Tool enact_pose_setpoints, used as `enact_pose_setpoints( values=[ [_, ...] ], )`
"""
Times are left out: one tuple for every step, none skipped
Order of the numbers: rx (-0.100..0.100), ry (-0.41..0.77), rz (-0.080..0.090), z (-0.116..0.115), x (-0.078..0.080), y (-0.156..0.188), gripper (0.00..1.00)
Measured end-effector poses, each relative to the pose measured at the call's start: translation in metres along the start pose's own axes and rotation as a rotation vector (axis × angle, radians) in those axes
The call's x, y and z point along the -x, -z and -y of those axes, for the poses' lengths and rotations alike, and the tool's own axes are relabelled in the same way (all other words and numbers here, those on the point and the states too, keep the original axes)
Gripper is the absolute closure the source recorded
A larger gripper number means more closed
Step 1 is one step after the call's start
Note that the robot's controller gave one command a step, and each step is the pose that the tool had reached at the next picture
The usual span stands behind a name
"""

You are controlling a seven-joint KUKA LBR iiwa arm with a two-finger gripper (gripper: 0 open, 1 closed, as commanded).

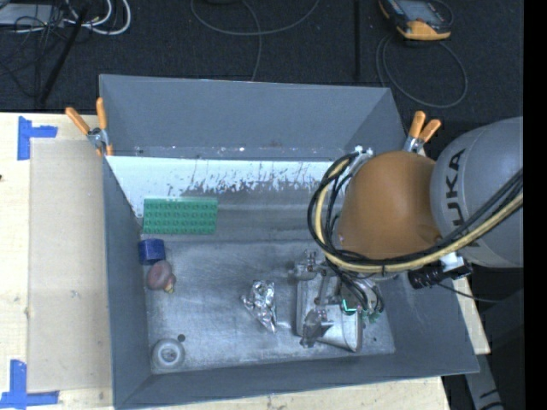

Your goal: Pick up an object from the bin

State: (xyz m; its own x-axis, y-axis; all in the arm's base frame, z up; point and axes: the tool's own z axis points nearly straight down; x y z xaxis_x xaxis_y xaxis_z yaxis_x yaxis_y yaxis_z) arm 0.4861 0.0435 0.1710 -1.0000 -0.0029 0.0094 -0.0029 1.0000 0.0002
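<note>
Currently, the thing nearest the end effector [312, 336] is a crumpled foil piece [261, 304], silver and irregular in shape. It lies on the floor of the bin [256, 126], about midway between left and right and towards the front edge. The end effector stands low over the floor just beside the foil, on its right, near the front right corner. Nothing is visibly pinched in it, and whether it is spread or pressed together cannot be told. A whitish piece [344, 335] shows against the end effector's right side. It cannot be told whether this is a loose thing or part of the robot.

Above the end effector sits the wrist's orange cover [385, 203]. Black and yellow cables [325, 196] loop around the cover's left side.

The remaining things lie well apart from the foil, along the left edge:
- A green studded plate [179, 216] rests at the foot of the back wall, near the back left corner.
- A blue block [152, 249] lies just in front of the plate.
- A brownish lump [160, 275] touches or nearly touches the block's front side.
- A clear round cap [168, 353] lies in the front left corner.
</note>
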Motion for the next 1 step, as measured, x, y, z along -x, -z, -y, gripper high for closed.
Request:
enact_pose_setpoints(
  values=[
    [-0.001, 0.203, 0.008, -0.0133, 0.0373, -0.0952, 0.0]
  ],
)
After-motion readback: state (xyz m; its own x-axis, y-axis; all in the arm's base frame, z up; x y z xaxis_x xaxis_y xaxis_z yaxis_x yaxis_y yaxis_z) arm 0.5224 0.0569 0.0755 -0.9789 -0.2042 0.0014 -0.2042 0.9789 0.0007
